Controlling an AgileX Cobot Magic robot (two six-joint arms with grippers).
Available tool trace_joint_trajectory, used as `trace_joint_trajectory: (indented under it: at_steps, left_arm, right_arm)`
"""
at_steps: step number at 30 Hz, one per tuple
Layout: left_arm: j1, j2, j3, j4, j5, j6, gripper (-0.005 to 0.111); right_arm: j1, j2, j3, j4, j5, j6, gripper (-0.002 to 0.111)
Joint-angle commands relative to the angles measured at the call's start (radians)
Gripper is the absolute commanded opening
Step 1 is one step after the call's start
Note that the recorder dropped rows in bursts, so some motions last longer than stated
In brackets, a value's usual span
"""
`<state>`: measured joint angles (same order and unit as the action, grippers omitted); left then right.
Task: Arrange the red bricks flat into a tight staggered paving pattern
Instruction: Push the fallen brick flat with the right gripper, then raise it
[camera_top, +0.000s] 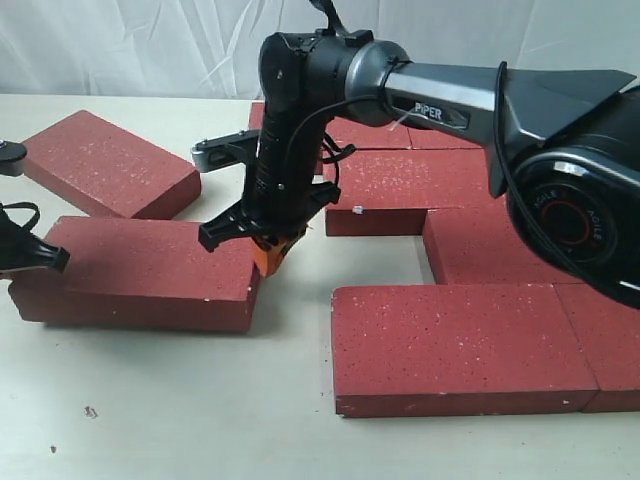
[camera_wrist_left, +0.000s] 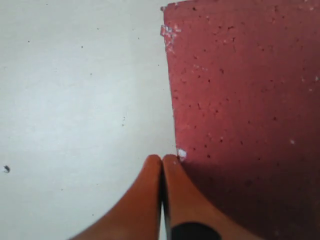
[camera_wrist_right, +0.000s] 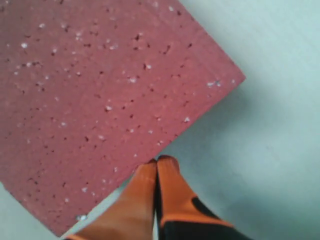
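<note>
A loose red brick (camera_top: 135, 272) lies flat at the front left. My right gripper (camera_top: 274, 256) reaches across the middle and is shut, its orange fingertips against that brick's right end. In the right wrist view the shut gripper (camera_wrist_right: 157, 162) touches the edge of the brick (camera_wrist_right: 95, 100). My left gripper (camera_top: 52, 259) is at the same brick's left end. In the left wrist view it (camera_wrist_left: 162, 159) is shut and empty, with its tips beside the edge of the brick (camera_wrist_left: 245, 95). A second loose brick (camera_top: 108, 163) lies angled at the back left.
Several laid bricks form a group on the right: a front brick (camera_top: 455, 345), one beside it (camera_top: 612, 345), a middle one (camera_top: 500, 250) and others behind (camera_top: 410, 185). Bare white table (camera_top: 180, 410) runs along the front. The right arm's body (camera_top: 560, 130) hangs over the laid bricks.
</note>
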<state>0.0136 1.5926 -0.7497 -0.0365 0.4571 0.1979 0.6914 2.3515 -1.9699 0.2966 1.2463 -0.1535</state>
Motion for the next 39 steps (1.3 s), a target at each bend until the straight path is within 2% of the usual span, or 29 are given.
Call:
trace_joint_trajectory:
  at_steps: [1,8,10,18,24,28,33,39]
  left_arm:
    - [-0.005,0.004,0.002,0.104,-0.005,-0.072,0.000]
    - [-0.005,0.004,0.002,0.395,-0.005,-0.316,0.000]
    - [-0.005,0.004,0.002,0.436,-0.009,-0.359,0.000]
    - [-0.005,0.033,0.002,0.397,-0.093,-0.359,0.000]
    - [-0.005,0.074,0.002,0.360,-0.159,-0.354,0.000]
    - [-0.007,0.080,0.002,0.334,-0.234,-0.352,0.000]
    - [-0.007,0.080,0.002,0.318,-0.257,-0.352,0.000]
    - [-0.007,0.083,0.002,0.272,-0.263,-0.352,0.000]
  right_arm:
    - [0.007,-0.015,0.004,0.012,-0.025,-0.007,-0.001]
    - [0.007,-0.055,0.004,-0.153,-0.025,0.025,-0.001]
    - [0.007,-0.067,0.004,-0.178,-0.025,0.034,-0.001]
    - [-0.006,-0.149,0.004,-0.148,-0.026,0.054,-0.001]
    - [-0.100,-0.259,0.004,-0.043,-0.032,0.054,-0.001]
    - [-0.164,-0.315,0.004,-0.042,-0.025,0.054,-0.001]
    - [-0.209,-0.334,0.004,-0.048,-0.025,0.054,-0.001]
    - [-0.213,-0.334,0.071,-0.030,-0.062,0.054,-0.001]
